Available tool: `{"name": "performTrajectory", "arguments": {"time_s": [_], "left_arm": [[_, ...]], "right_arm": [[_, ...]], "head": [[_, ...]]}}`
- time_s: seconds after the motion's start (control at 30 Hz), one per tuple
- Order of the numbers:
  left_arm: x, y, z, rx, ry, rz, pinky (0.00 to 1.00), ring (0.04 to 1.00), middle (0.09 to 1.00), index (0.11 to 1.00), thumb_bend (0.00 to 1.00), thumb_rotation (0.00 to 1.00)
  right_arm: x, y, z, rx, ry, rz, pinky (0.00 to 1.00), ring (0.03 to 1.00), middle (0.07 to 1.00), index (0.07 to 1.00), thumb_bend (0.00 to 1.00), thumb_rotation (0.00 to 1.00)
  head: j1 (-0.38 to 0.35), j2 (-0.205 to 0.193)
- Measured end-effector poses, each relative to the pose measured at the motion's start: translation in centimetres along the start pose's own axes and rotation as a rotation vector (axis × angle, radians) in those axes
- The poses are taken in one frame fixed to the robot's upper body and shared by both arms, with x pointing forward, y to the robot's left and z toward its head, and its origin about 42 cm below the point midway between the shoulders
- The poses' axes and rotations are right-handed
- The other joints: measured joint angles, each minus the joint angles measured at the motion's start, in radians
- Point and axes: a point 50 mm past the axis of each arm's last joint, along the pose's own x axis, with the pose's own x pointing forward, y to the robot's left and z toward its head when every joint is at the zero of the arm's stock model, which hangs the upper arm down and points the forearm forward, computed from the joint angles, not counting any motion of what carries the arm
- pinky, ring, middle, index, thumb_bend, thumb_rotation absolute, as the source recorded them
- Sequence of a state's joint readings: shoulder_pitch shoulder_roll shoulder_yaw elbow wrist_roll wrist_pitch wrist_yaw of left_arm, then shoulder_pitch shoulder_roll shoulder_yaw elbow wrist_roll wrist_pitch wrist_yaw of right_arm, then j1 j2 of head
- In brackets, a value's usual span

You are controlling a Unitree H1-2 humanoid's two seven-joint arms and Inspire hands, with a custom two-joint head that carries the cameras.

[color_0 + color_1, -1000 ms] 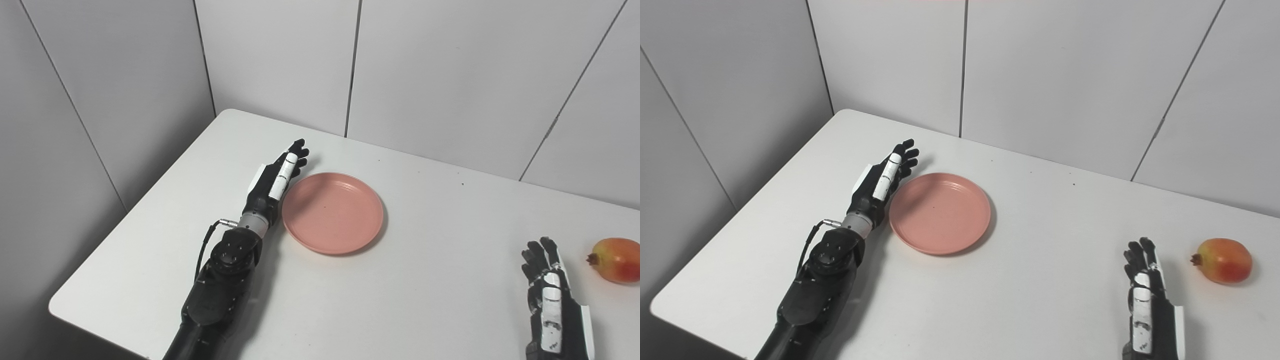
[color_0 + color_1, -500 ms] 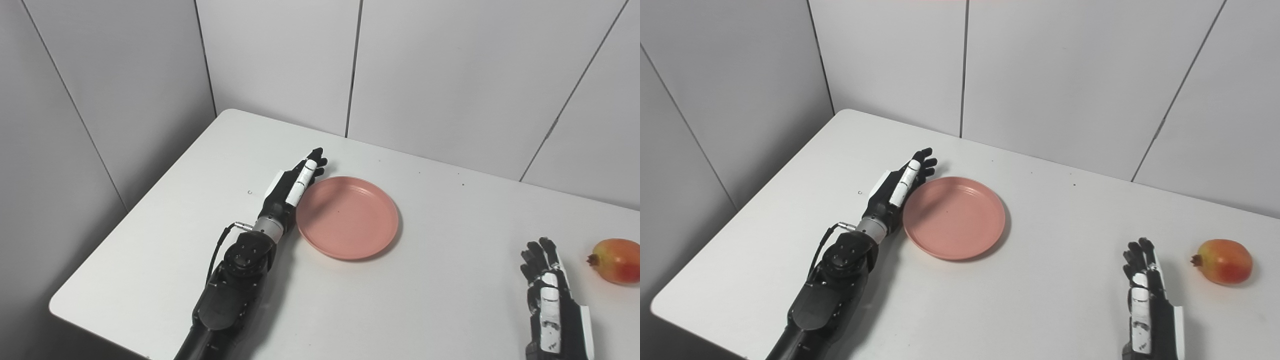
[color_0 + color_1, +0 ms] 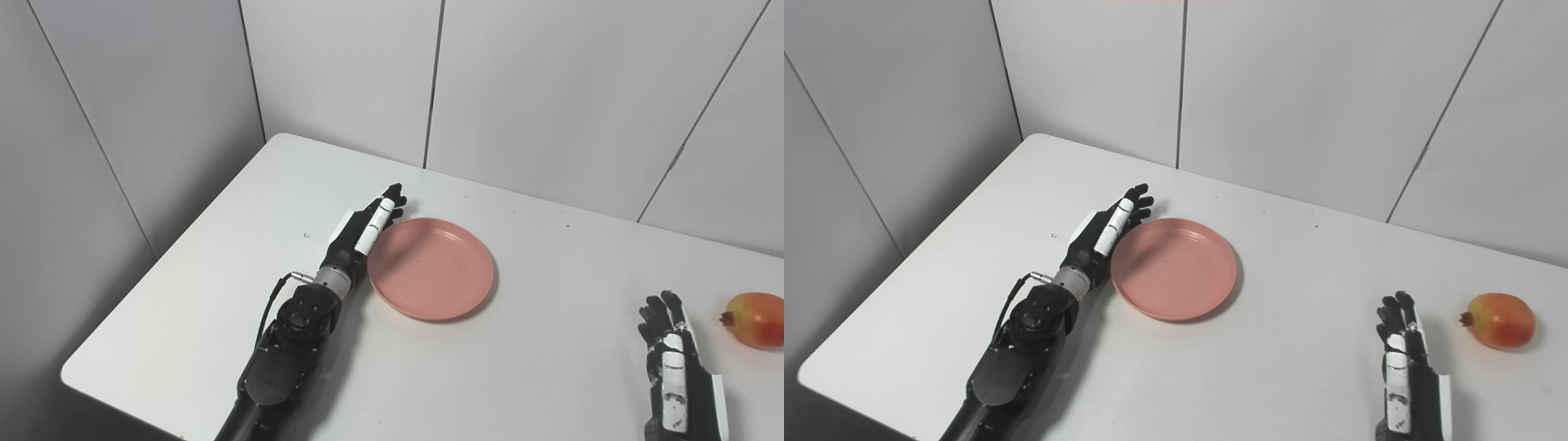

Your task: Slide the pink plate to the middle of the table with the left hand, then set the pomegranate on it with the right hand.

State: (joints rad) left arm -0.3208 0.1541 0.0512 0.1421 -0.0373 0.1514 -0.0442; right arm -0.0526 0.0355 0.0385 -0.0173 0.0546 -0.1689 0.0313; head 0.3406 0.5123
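Observation:
A round pink plate (image 3: 430, 268) lies flat on the white table (image 3: 527, 373), a little left of its middle. My left hand (image 3: 364, 226) is open, fingers stretched out, its edge pressed against the plate's left rim. A red-yellow pomegranate (image 3: 756, 319) rests at the far right. My right hand (image 3: 670, 355) lies open near the front right, a short way left of the fruit and not touching it.
Grey wall panels stand close behind the table and along its left side. The table's rounded front-left corner (image 3: 76, 375) lies near my left forearm (image 3: 278, 361). A tiny dark speck (image 3: 305, 234) marks the tabletop left of the hand.
My left hand has pushed the plate to the right across the table, most of it in the first half second. The right hand and the pomegranate have stayed put.

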Motion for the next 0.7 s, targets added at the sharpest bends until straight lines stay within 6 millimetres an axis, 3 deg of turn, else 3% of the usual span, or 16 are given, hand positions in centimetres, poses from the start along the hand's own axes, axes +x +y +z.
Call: {"name": "performTrajectory", "arguments": {"time_s": [0.4,0.7], "left_arm": [[-0.7,-2.5,0.7,0.023,-0.009,-0.052,0.95,0.928,0.931,0.928,0.66,1.0],[-1.1,-2.9,1.2,0.011,-0.03,-0.066,0.97,0.941,0.942,0.943,0.66,1.0]], "right_arm": [[0.0,0.2,0.0,-0.002,0.0,-0.001,0.94,0.913,0.908,0.913,0.45,0.85],[0.0,1.0,0.0,-0.007,-0.001,-0.008,0.94,0.912,0.908,0.911,0.44,0.84]], "head": [[-0.057,0.023],[-0.156,0.058]]}}
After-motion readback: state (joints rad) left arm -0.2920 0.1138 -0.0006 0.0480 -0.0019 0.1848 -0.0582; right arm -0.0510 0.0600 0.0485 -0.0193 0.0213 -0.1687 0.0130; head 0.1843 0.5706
